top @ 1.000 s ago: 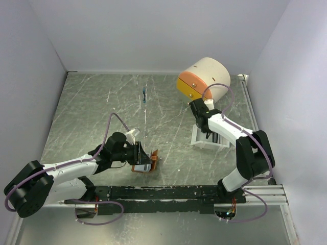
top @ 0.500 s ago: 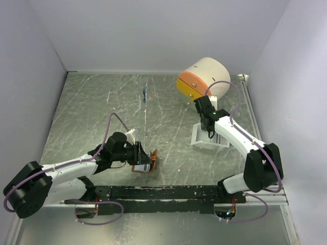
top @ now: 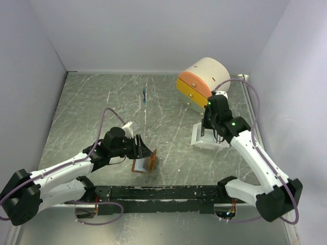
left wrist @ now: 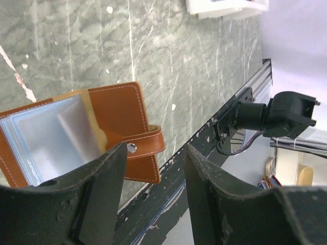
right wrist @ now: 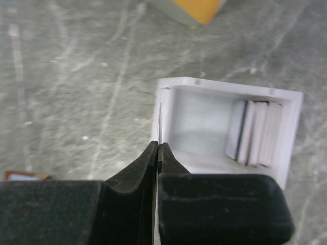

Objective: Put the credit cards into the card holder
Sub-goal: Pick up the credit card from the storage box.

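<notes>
While the right gripper has its fingers pressed together on a single credit card, which shows edge-on as a thin pale line rising from the fingertips, it hangs over the left edge of the white tray. The other credit cards stand on edge, packed against the tray's right end. The card holder lies open on the table, well apart from the tray to the near left, with its pale pockets facing up and its strap with the snap stud reaching out to one side. Over it the left gripper has its fingers spread with nothing clamped between them. The strap shows in the gap, and I cannot tell whether either finger touches the leather. The held card looks light, stiff and slick. A pinch across its flat faces near one end seems right, since it leaves most of the length free to lead into a pocket, though so thin a card could swivel in the grip if its edge catches. The holder is probably light and soft, likely to slide or fold under a push. It would best be braced on the brown cover beside the pocket mouth, not on the pockets themselves.
</notes>
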Available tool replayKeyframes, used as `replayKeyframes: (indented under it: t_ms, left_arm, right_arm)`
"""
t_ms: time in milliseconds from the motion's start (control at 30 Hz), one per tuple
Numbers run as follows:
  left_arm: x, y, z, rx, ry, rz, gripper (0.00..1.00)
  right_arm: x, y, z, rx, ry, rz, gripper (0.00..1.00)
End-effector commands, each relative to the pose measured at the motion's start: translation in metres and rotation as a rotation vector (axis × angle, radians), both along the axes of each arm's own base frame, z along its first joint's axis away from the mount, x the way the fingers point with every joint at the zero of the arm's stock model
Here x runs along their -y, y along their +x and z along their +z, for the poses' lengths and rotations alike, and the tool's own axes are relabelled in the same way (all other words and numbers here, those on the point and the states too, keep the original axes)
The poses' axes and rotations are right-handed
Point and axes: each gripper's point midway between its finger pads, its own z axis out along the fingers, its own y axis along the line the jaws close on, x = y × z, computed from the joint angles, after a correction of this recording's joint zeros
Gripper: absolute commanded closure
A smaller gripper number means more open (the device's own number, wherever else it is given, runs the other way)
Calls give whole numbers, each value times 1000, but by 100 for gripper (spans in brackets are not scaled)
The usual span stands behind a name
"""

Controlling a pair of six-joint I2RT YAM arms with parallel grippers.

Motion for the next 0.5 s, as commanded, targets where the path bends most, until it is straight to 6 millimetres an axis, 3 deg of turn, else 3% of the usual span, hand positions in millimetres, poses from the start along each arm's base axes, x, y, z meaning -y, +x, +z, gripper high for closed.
replayKeyframes:
  t_ms: [0,467]
  left_arm:
    - [-1,11,29,70,6,32,41]
    - [28,-12,113,114,-300,-124,38]
  right_arm:
    - [-35,-7,30,99,201,120,100]
    - [-124,-50,73,229,811,441,100]
